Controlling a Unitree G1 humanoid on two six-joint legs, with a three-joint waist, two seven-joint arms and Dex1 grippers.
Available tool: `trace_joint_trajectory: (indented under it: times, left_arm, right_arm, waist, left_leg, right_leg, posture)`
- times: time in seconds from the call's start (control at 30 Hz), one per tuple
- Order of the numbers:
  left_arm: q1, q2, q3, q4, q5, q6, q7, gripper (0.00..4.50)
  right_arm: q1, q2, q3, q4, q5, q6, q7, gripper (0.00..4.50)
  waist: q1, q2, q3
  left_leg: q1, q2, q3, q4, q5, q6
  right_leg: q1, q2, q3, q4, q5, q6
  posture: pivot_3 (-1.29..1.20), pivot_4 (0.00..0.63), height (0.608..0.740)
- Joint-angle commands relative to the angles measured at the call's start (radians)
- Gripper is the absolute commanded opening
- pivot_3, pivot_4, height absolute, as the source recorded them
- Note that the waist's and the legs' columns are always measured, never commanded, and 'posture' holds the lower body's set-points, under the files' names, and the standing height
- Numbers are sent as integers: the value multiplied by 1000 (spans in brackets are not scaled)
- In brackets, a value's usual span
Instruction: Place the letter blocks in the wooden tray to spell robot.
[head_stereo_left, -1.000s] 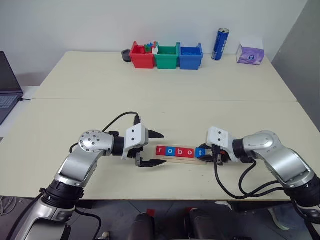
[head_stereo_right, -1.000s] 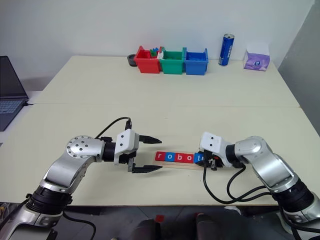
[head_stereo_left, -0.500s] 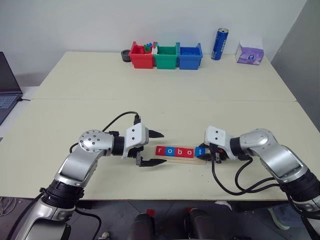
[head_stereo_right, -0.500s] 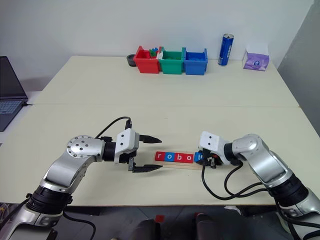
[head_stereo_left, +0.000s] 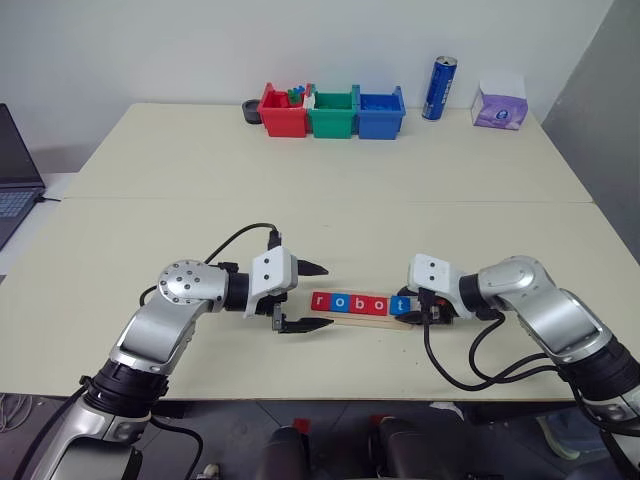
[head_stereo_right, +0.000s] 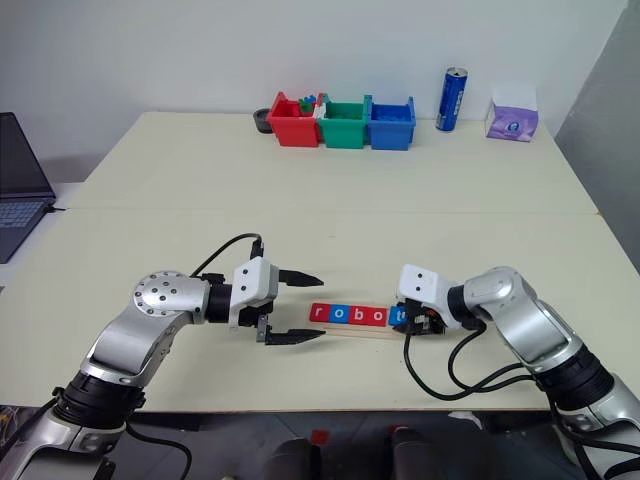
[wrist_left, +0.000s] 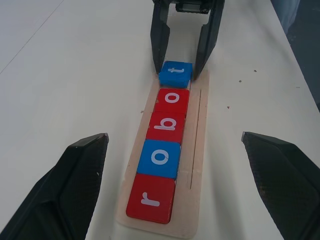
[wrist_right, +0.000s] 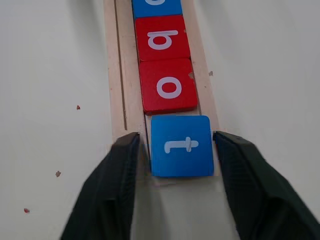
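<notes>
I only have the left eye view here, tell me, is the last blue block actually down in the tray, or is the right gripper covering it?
Observer: The blue t block lies at the end of the wooden tray, right after the red o.
Operator: Is the right gripper clamped on it?
Observer: The right gripper has one finger on either side of the block, very close to its edges; I cannot tell whether they touch it.
Operator: Does the word read correctly?
Observer: From the left wrist: r, o, b, o, t.
</notes>
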Motion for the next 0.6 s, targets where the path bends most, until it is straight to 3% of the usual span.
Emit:
trace_joint_trajectory:
  times: [0.03, 0.1, 0.3, 0.6]
  left_arm:
    - [3, -2, 16, -27, -4, -21, 7, 4500]
    - [3, -3, 15, -25, -3, -23, 7, 4500]
    - [10, -2, 19, -27, -2, -24, 9, 4500]
    - [9, -1, 22, -17, -8, -32, 1, 4500]
  right_arm:
    - [-21, 6, -22, -23, 7, -14, 7, 3850]
    - [-23, 11, -32, -26, 12, -12, 2, 4464]
    - [-18, -30, -106, -70, 46, 17, 8, 4464]
    - [79, -125, -135, -145, 35, 5, 7, 1418]
  waist:
    - [0, 0, 0]
    - [0, 0, 0]
    - [0, 0, 0]
    - [0, 0, 0]
  left_leg:
    - [0, 0, 0, 0, 0, 0]
    - [0, 0, 0, 0, 0, 0]
    - [0, 0, 0, 0, 0, 0]
    - [0, 0, 0, 0, 0, 0]
  right_leg:
    - [0, 0, 0, 0, 0, 0]
    - [0, 0, 0, 0, 0, 0]
    - [0, 0, 0, 0, 0, 0]
    - [0, 0, 0, 0, 0, 0]
  posture:
    - [0, 150, 740]
    - [0, 150, 740]
    - [0, 150, 740]
    - [0, 150, 740]
